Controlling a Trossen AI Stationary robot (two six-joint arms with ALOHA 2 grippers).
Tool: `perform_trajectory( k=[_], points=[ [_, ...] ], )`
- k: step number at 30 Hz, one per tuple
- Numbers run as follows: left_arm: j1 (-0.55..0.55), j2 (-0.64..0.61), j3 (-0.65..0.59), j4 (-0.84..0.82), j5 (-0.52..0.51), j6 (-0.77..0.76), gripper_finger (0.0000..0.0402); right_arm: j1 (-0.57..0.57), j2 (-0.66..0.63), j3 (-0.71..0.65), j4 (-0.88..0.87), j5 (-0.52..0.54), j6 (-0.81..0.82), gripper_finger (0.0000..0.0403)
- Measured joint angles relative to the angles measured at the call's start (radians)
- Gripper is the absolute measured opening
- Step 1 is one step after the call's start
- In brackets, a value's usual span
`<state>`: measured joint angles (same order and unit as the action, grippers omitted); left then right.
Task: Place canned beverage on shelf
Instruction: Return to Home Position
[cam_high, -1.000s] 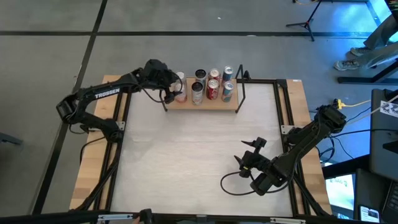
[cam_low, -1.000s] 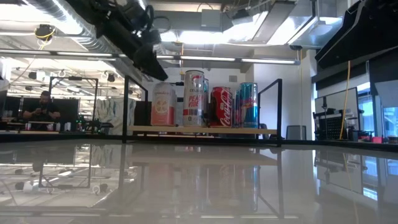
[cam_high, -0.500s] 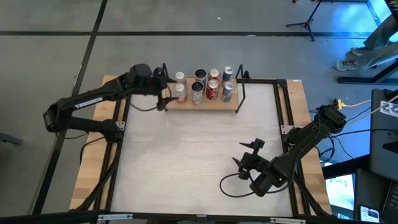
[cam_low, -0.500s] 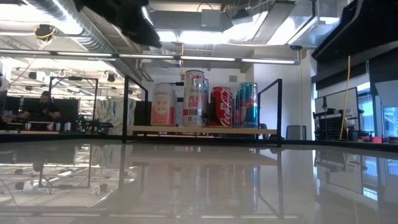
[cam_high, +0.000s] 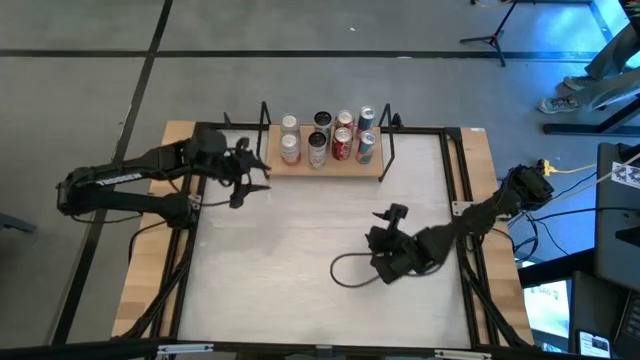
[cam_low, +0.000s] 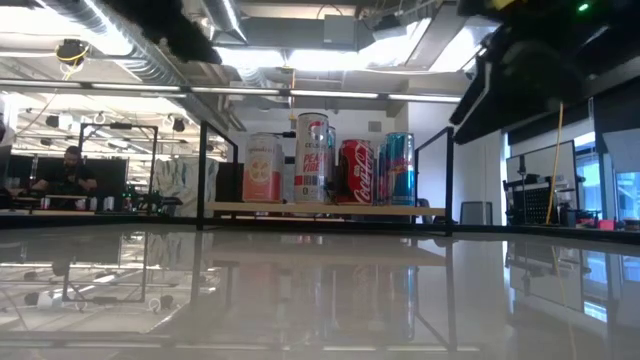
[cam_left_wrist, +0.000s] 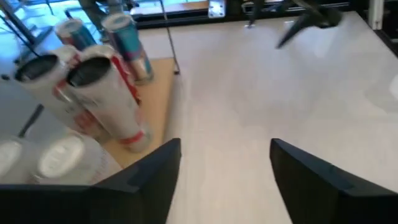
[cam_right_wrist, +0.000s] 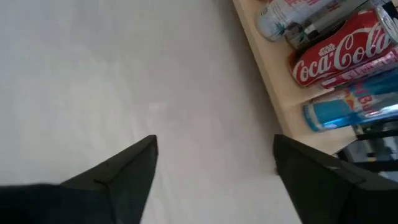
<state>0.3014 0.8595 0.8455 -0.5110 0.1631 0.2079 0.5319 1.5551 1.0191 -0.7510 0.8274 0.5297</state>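
The shelf (cam_high: 300, 167), a light-wood board with black wire uprights, stands at the table's far side and holds several upright cans: white-pink (cam_high: 289, 148), silver (cam_high: 318, 148), red (cam_high: 342, 143) and blue (cam_high: 365, 146), with more behind them. In the low view the cans (cam_low: 325, 158) stand on the board (cam_low: 330, 209). My left gripper (cam_high: 255, 176) is open and empty, just left of and nearer than the shelf's left end. My right gripper (cam_high: 383, 226) is open and empty over the table's middle right. The left wrist view (cam_left_wrist: 227, 168) and the right wrist view (cam_right_wrist: 214, 168) both show bare tabletop between the fingers.
The whitish tabletop (cam_high: 300, 260) has wooden edges and a black frame rail (cam_high: 455, 190) along its sides. A black cable (cam_high: 345, 275) loops on the table by the right arm. A person (cam_low: 70, 172) sits far off in the room beyond.
My left gripper has drawn back from the white-pink can at the shelf's left end, going toward the table's left and near edges; the can stays upright on the shelf. My right gripper has moved toward the table's left and far edges, closer to the shelf.
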Motion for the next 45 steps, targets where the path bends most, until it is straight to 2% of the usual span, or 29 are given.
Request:
perform_trajectory(
  k=[7, 12, 17, 20, 26, 32, 39, 45],
  points=[
    [-0.068, -0.132, -0.228, 0.208, 0.015, -0.142, 0.0166, -0.106, 0.0, 0.0, 0.001, -0.064, -0.176, 0.0202],
    [-0.115, -0.142, -0.337, 0.378, 0.01, -0.196, 0.0124, -0.168, -0.042, -0.001, 0.036, -0.153, -0.292, 0.0122],
    [-0.144, -0.14, -0.435, 0.54, -0.016, -0.161, 0.0097, -0.248, -0.157, -0.097, 0.276, -0.317, -0.472, 0.0064],
    [-0.143, -0.139, -0.499, 0.61, -0.015, -0.127, 0.0083, -0.303, -0.252, -0.186, 0.39, -0.424, -0.51, 0.0041],
    [-0.137, -0.143, -0.53, 0.637, 0.035, -0.135, 0.0054, -0.394, -0.477, -0.395, 0.604, -0.573, -0.542, 0.002],
    [-0.136, -0.142, -0.53, 0.638, 0.031, -0.127, 0.0029, -0.448, -0.684, -0.561, 0.745, -0.72, -0.536, 0.0018],
    [-0.137, -0.142, -0.53, 0.635, 0.113, -0.045, 0.0004, -0.449, -0.852, -0.679, 0.761, -0.74, -0.534, 0.0018],
    [-0.135, -0.142, -0.53, 0.628, 0.117, -0.04, 0.0002, -0.449, -0.961, -0.737, 0.76, -0.741, -0.511, 0.0018]
  ],
)
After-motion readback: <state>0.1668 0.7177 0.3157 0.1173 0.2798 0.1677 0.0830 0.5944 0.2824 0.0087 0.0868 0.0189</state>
